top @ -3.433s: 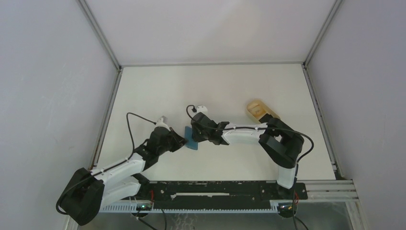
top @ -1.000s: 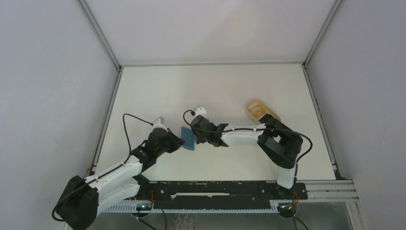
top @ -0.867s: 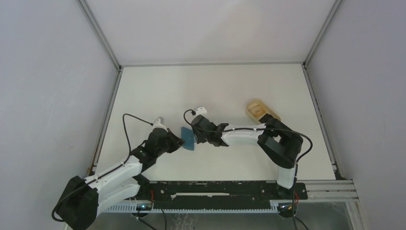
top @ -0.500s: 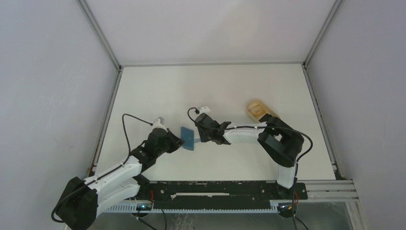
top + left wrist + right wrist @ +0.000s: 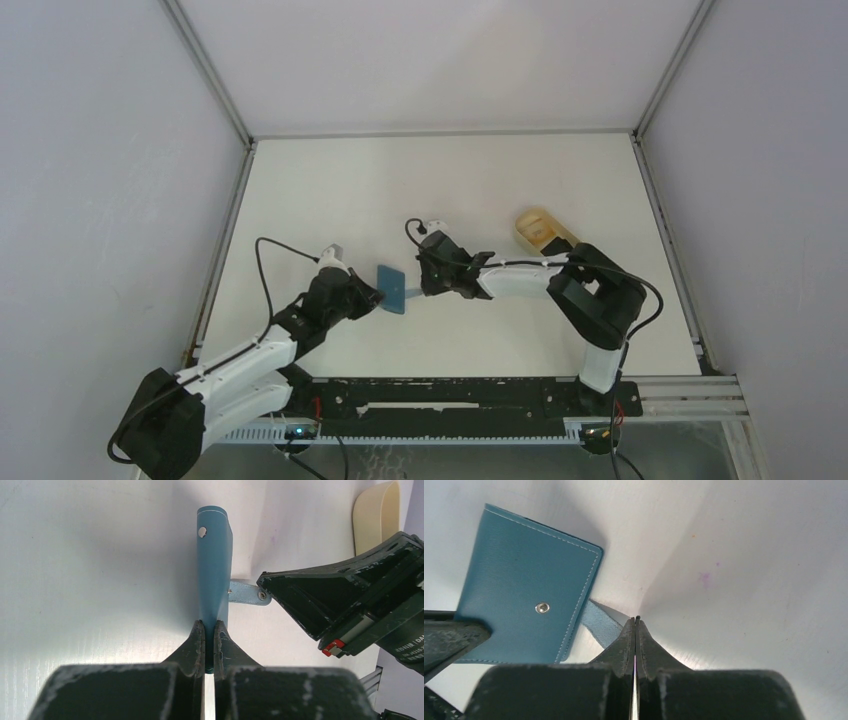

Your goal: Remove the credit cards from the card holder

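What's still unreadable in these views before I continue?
Cards: unseen in every view; the folded card holder hides its inside.
Snap tab end: right wrist view, the shut right pincer covers it, so grip is unclear.
Tan object: top view, too small; left wrist view, cut by edge.

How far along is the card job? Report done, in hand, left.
Done: the snap tab is unsnapped and sticks out free. In hand: the left gripper pinches the card holder by one edge; the right gripper is shut beside the tab, apparently not holding it. Left: holder folded closed, no cards showing; open it, pull them.
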